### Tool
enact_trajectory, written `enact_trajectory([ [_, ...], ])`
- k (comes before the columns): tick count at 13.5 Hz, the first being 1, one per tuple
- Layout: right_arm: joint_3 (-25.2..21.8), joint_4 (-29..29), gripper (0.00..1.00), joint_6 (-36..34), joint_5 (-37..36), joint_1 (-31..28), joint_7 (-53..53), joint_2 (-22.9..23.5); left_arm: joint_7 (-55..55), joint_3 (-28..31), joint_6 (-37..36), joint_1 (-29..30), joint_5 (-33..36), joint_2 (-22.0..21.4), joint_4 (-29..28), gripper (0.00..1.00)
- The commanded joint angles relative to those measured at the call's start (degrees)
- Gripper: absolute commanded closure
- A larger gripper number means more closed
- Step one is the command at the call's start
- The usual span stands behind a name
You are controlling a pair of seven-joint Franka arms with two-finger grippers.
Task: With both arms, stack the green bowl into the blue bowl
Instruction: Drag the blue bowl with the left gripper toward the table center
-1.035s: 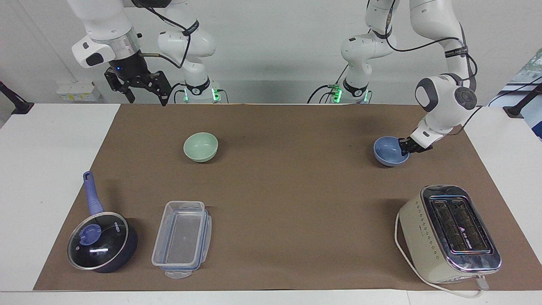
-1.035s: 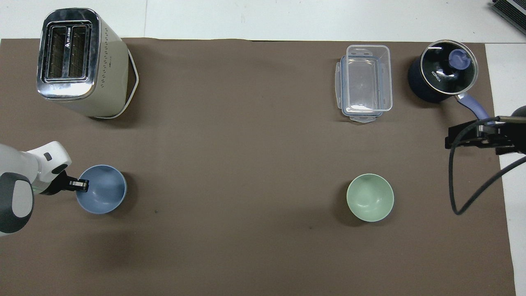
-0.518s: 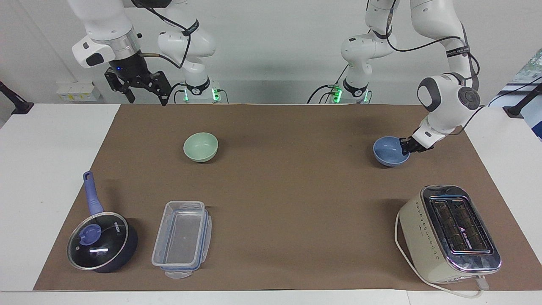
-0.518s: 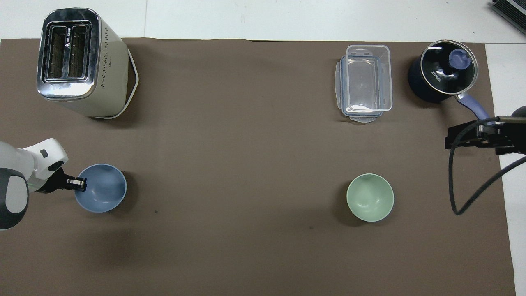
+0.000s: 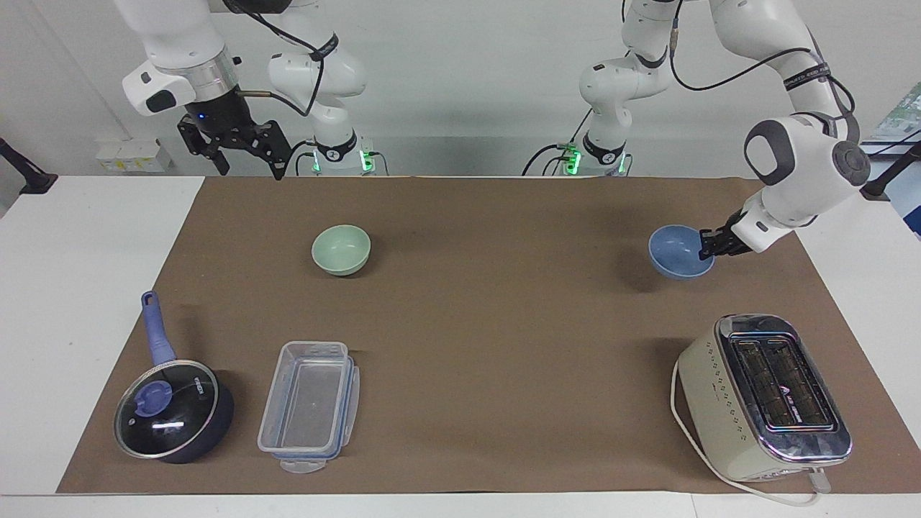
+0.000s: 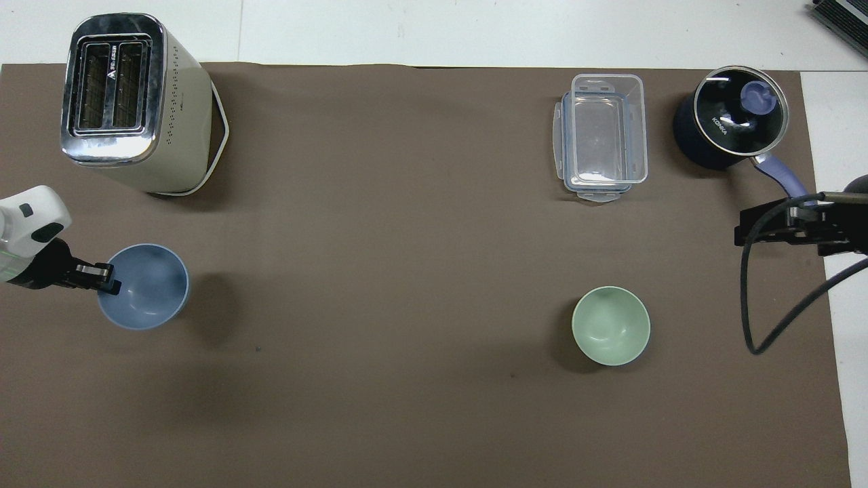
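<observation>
Facing view: left gripper is pinched on the rim of the blue bowl, which hangs clear of the brown mat, shadow apart below it, toward the left arm's end. Green bowl sits on the mat toward the right arm's end. Right gripper waits, fingers apart, over the mat's edge by its base.

Overhead view: left gripper fingertips straddle the blue bowl wall, one inside, one outside. Green bowl stands upright, nothing touching. Right gripper sits well apart from it.

Bowls look light, stiff, smooth, likely slippery; rim pinch is the sensible hold.
</observation>
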Motion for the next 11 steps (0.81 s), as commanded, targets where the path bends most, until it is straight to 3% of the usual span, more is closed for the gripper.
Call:
enact_trajectory([
  [1, 0.01, -1.67, 0.00, 1.12, 0.00, -0.64, -0.63, -1.34, 0.39, -0.80, -6.95, -0.08, -2.05, 0.53, 6.09, 1.00],
  [5, 0.01, -1.67, 0.00, 1.12, 0.00, -0.64, -0.63, -1.34, 0.04, -1.86, -8.02, -2.71, -3.55, -0.44, 5.93, 1.00],
  [11, 0.01, -1.67, 0.00, 1.12, 0.00, -0.64, -0.71, -1.34, -9.96, -1.95, -3.82, -13.51, -5.66, -3.07, 0.93, 1.00],
])
